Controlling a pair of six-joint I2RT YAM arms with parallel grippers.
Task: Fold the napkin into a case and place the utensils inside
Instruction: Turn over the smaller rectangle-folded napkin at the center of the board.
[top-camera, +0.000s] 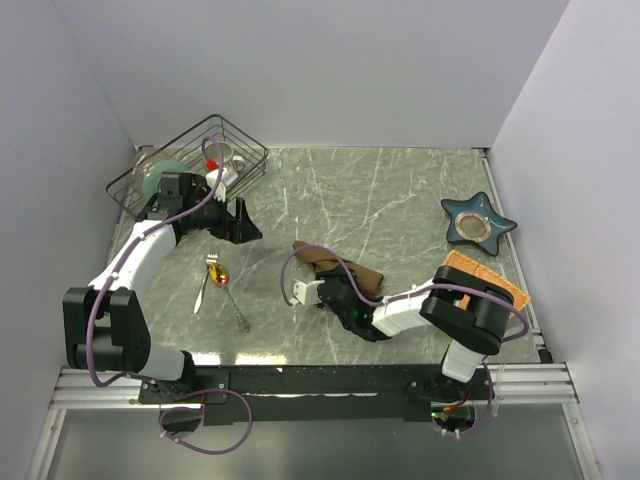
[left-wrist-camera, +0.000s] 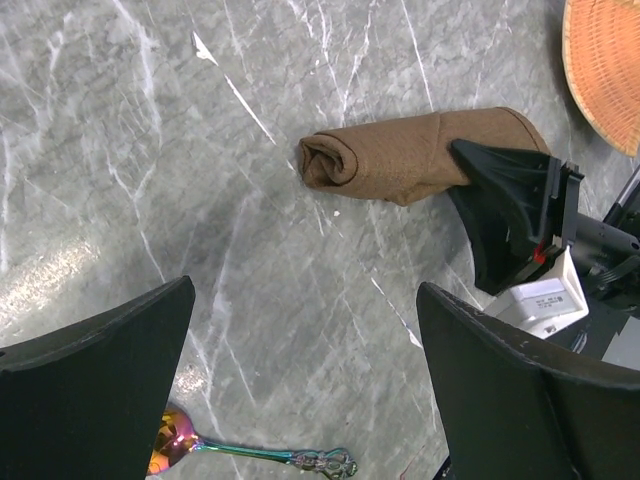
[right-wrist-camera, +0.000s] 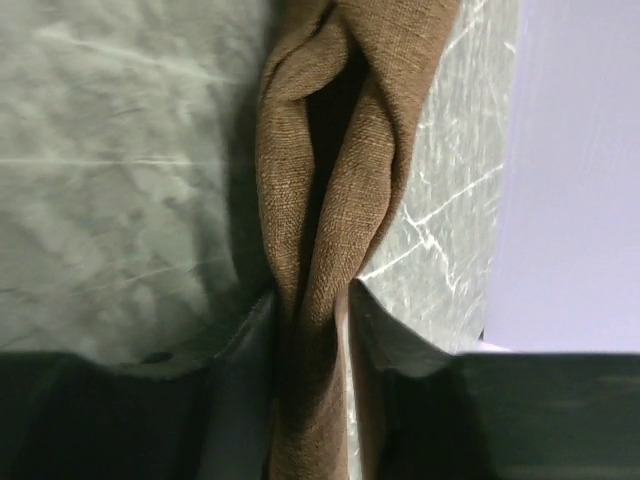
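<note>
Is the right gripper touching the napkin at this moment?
Touching. The right wrist view shows the napkin running between the fingers of the right gripper, with its folds against both inner faces.

The napkin (top-camera: 325, 258) vanishes under the right tool (top-camera: 342, 288) (near end hidden); the left tool (left-wrist-camera: 305, 400) overlaps the spoon (left-wrist-camera: 250, 452).

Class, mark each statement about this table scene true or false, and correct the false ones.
1. The spoon is tucked inside the napkin. False: it lies on the bare table, well apart from the napkin.
2. The left pincer is open and holds nothing. True.
3. The napkin sits between the jaws of the right pincer. True.
4. The mat lies over the napkin. False: it lies apart from the napkin, near the table's right edge.
</note>
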